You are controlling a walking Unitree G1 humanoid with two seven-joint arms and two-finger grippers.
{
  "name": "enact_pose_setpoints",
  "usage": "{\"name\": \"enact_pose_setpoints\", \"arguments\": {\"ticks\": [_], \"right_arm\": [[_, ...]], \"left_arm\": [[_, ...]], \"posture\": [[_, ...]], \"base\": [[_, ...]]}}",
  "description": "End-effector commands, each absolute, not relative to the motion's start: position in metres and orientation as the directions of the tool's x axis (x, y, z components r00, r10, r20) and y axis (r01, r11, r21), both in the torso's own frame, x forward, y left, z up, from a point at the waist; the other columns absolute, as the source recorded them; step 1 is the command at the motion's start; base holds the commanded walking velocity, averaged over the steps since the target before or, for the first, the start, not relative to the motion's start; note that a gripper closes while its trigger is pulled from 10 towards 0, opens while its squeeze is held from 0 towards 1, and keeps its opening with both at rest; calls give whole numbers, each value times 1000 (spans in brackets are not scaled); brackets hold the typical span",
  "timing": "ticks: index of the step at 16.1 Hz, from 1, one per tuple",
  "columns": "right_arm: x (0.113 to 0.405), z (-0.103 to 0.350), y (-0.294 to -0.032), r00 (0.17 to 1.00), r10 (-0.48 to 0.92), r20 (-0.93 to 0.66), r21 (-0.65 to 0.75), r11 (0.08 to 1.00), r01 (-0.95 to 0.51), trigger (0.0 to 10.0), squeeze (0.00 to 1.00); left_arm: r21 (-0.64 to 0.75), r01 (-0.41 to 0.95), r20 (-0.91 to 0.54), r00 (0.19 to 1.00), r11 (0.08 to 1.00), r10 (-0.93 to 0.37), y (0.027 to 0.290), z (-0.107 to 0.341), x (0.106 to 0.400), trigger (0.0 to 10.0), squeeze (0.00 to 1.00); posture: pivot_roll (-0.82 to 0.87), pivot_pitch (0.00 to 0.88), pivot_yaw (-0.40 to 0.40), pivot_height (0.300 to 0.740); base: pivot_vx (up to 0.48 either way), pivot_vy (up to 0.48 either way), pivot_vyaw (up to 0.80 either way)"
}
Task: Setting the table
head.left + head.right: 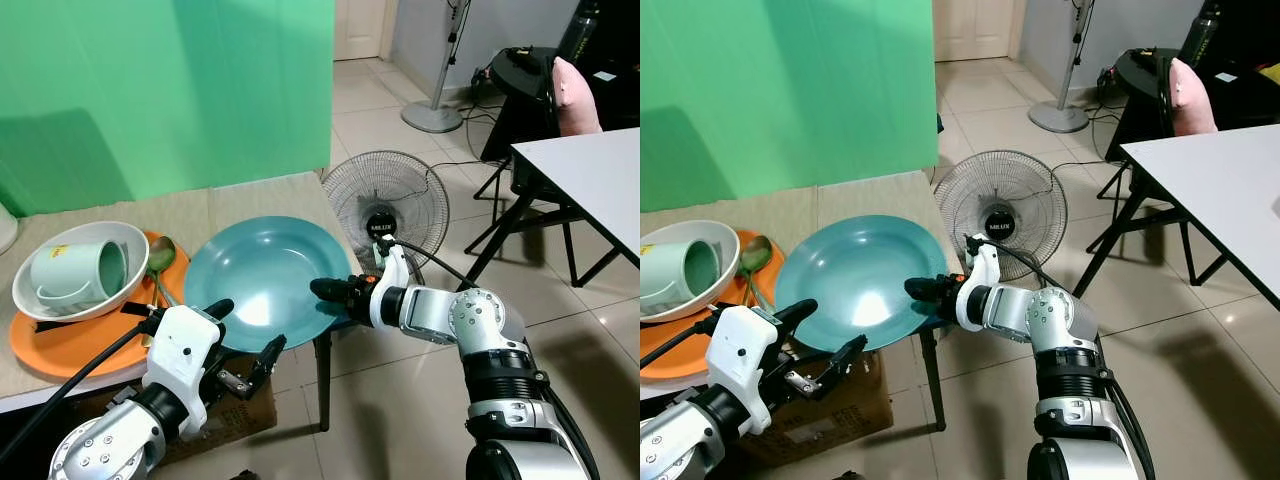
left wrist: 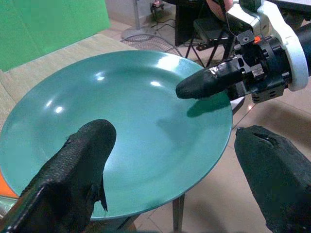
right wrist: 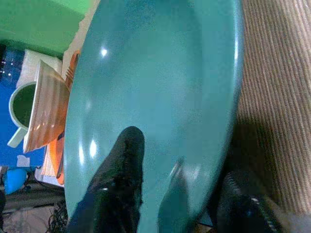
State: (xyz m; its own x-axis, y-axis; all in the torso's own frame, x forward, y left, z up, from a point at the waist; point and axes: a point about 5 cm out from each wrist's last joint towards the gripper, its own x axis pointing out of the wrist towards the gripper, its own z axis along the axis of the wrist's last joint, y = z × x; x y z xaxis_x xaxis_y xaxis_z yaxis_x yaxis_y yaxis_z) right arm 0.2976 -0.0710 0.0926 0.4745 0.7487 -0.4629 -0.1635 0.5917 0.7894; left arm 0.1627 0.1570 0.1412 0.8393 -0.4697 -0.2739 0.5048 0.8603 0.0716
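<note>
- Teal plate point(image 1: 262, 275): at table's point(image 1: 250, 196) right edge, overhanging.
- Right end effector point(image 1: 330, 292): pinching plate's rim.
- Left end effector point(image 1: 243, 335): fingers wide apart, holding nothing, off the table's front edge.

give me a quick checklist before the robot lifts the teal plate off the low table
1. Right end effector on the teal plate: ok, one finger lies over the rim and one under it at the plate's right edge.
2. Grip firmly closed: cannot tell, actual contact is not clear.
3. Left end effector free of the plate: ok, its fingers are spread open at the near rim and hold nothing.
4. Plate free of the orange plate beside it: cannot tell, their edges meet or overlap.
5. White bowl with the mug lying in it: ok, they sit apart from the teal plate.
6. Floor fan close behind the table edge: not ok, watch the swing.
</note>
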Motion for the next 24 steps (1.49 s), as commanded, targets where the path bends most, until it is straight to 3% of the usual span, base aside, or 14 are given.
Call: {"name": "enact_pose_setpoints", "arguments": {"ticks": [1, 14, 16, 21, 24], "right_arm": [[300, 95, -70, 474, 743, -471, 781, 602, -166, 0, 0], [308, 102, -73, 515, 739, -435, 811, 570, -133, 0, 0], [311, 108, -76, 543, 734, -409, 824, 553, -127, 0, 0], [327, 145, -109, 699, 673, -241, 890, 441, -117, 0, 0], [328, 168, -137, 790, 590, -167, 868, 468, -166, 0, 0]], "left_arm": [[78, 511, -271, 837, 856, -475, 155, 143, 162, 10000, 0], [40, 544, -262, 815, 838, -516, 154, 147, 161, 10000, 0], [34, 542, -248, 819, 840, -518, 154, 149, 163, 10000, 0], [13, 537, -176, 831, 843, -527, 151, 161, 170, 10000, 0], [5, 546, -154, 828, 837, -539, 149, 164, 173, 10000, 0]], "posture": [[12, 0, 1, 740], [2, 0, 14, 740], [-1, 0, 20, 740], [-7, 0, 31, 740], [-16, 0, 33, 740]], "base": [[0, 0, 0], [0, 0, 0], [0, 0, 0], [0, 0, 0], [0, 0, 0]]}}
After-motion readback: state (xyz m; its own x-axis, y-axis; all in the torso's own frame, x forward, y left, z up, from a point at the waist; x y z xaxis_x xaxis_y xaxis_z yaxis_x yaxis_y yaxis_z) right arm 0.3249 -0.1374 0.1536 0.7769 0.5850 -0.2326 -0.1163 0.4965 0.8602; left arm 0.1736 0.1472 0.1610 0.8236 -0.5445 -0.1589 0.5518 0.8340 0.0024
